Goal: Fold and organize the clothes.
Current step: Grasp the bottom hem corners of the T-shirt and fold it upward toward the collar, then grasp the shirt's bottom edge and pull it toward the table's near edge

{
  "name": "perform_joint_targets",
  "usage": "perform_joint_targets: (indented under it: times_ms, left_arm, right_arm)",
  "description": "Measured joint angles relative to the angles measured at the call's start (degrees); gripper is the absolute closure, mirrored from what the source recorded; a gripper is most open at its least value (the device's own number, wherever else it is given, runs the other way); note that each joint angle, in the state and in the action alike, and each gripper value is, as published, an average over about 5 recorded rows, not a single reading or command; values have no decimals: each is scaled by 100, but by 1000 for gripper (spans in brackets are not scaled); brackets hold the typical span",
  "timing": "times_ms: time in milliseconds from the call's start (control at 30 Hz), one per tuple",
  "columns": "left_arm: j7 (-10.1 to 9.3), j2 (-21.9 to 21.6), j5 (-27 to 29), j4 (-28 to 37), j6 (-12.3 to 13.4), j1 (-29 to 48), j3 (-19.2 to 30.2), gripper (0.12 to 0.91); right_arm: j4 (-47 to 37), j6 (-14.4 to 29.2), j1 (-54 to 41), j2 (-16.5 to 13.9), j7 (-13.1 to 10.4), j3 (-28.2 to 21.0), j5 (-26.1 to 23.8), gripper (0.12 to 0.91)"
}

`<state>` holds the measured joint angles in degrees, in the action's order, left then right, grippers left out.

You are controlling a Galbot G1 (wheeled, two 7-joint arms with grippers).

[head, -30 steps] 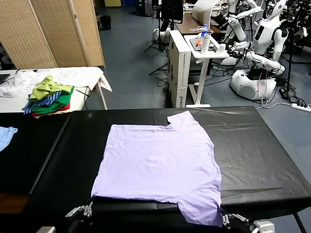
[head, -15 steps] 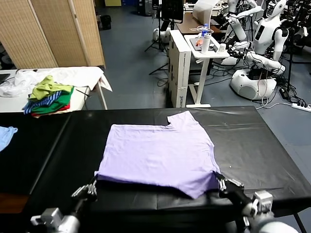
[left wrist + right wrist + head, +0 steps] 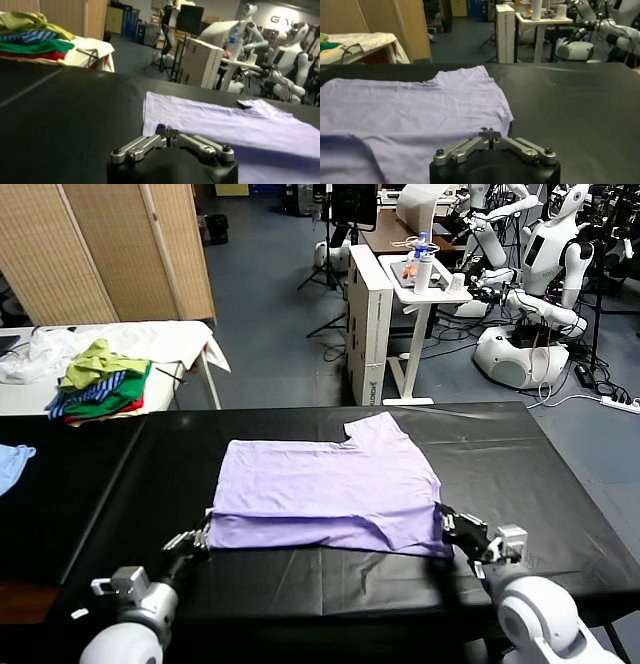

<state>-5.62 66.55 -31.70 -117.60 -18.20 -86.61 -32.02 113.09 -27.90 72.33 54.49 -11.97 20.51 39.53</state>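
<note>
Right wrist: gripper pinched on the shirt's edge.

I saw my right gripper (image 3: 490,133) with fingertips closed together on the lavender T-shirt (image 3: 415,112), which lay spread across the black table (image 3: 570,105). Far off stood a white cabinet (image 3: 504,30) and a parked white robot (image 3: 587,40).

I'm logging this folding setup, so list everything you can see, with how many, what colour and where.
T-shirt: one, light lavender, middle of the black table, near edge lifted and doubled over.
black table: one, black, in front of the robot.
pile of garments: one, green, yellow and striped, on the white side table far left.
light blue garment: one, at the table's left edge.
left gripper: jaws shut on the shirt's near left corner.
right gripper: jaws shut on the near right corner.
</note>
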Motion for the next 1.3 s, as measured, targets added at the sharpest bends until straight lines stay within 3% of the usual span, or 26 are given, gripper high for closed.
perform_joint_targets:
  times_ms: [233,333,433,500,600,700,933,1100,1300]
  left_arm:
    - [20,-130,6,211,-7,162,53,884]
    - [16,-141,4,241,-36,185,56,884]
    - [10,-142,-1,223,-72,163,40,856]
    - [8,-142,0,183,-94,124,19,778]
    - [7,-113,20,93,-153,33,-28,593]
    - [6,-40,50,-24,-213,-94,-79,403]
    - [-21,117,45,-210,-312,-350,-116,135]
    - [-32,150,4,-175,-321,-401,-126,124]
    - [-21,180,-11,-102,-300,-437,-149,123]
  right_arm:
    - [63,-121,42,6,150,70,-15,858]
    - [164,-214,128,-53,197,156,24,728]
    - [301,-310,248,-131,204,235,71,538]
    - [421,-349,359,-195,196,294,76,406]
    - [626,-379,576,-282,174,407,61,240]
    - [812,-385,818,-313,168,524,28,146]
    - [1001,-371,1355,-232,213,713,-125,119]
    - [1035,-347,1628,-177,227,800,-161,144]
    - [1050,-333,1766,-194,262,896,-133,276]
